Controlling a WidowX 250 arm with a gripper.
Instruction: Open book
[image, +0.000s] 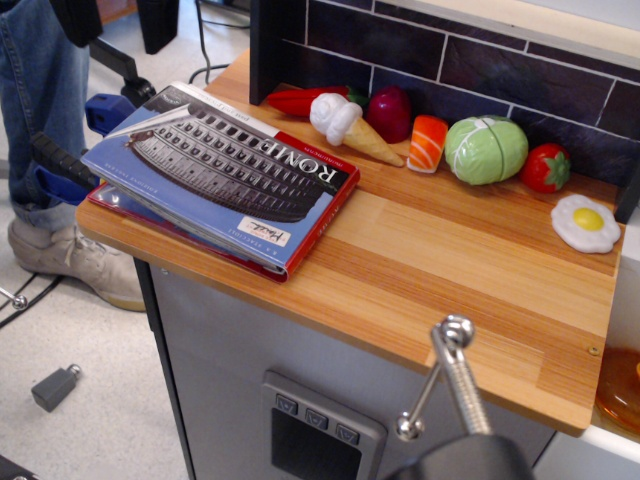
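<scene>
The book (215, 170) lies closed on the left end of the wooden counter (440, 270). Its blue cover with the grey Colosseum picture and white "ROME" title faces up. It rests on its red-edged back cover. My gripper (115, 18) shows only as two dark fingers at the top left edge of the frame. It is above the floor beyond the book's far left corner, well apart from the book. The fingers stand apart and hold nothing.
Toy foods line the back by the dark tiled wall (480, 65): red pepper (295, 100), ice cream cone (345, 125), sushi (428, 143), cabbage (486, 150), tomato (546, 168), fried egg (585, 223). A person's jeans leg (35, 100) stands at left. A metal handle (450, 380) is in front.
</scene>
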